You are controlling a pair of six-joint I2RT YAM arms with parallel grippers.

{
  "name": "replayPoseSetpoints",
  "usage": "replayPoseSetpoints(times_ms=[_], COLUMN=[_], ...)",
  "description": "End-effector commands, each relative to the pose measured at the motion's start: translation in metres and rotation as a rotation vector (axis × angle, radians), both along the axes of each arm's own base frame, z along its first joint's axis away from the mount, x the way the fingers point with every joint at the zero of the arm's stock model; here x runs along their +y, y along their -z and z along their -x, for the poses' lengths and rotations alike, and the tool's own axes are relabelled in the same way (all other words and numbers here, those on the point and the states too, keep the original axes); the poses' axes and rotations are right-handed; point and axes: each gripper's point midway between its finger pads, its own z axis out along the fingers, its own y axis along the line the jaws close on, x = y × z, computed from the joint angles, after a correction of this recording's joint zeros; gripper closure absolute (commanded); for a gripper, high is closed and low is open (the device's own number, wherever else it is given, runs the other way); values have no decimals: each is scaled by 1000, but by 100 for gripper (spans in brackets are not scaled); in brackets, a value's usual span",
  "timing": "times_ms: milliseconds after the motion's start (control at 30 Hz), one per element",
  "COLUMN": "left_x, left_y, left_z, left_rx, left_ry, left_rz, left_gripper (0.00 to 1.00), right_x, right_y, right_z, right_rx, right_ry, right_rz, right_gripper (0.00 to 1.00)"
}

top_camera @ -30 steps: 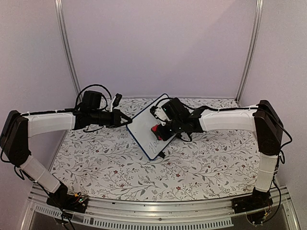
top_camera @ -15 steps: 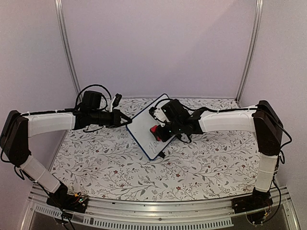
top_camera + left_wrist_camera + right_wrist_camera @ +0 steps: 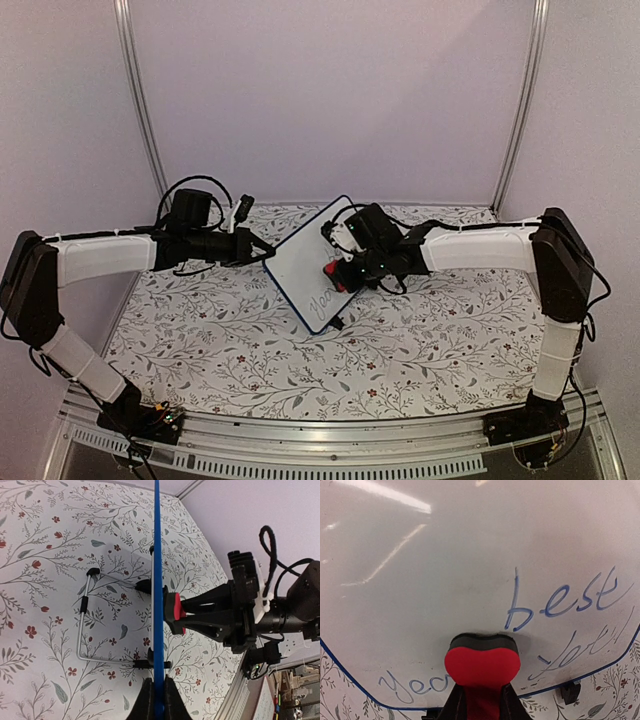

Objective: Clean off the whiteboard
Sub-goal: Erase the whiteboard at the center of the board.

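We are bracing the whiteboard (image 3: pixel 305 270), which is standing mid-bench (image 3: pixel 420 340) toward the far side, so that it is not sliding under the wiping. Our left jaws are pinching its left edge, closed narrowly on the frame. Our right jaws are clamping the red eraser (image 3: pixel 481 662) and pressing it onto the face among the blue writing.
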Motion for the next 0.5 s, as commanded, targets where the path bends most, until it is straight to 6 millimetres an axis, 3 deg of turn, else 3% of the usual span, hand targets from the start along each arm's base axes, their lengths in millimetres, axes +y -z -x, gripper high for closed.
replayPoseSetpoints(times_ms=[0, 233, 467], left_x=[-3, -3, -3], left_y=[-19, -18, -16], left_z=[4, 4, 3], left_rx=[-49, -50, -43], left_ry=[28, 29, 29], left_rz=[39, 39, 36], left_gripper=[95, 95, 95], right_x=[2, 7, 1], right_y=[-26, -32, -7], right_z=[-35, -54, -40], right_rx=[-62, -83, -22], right_ry=[31, 15, -4], right_rz=[-31, -19, -6], right_gripper=[95, 95, 96])
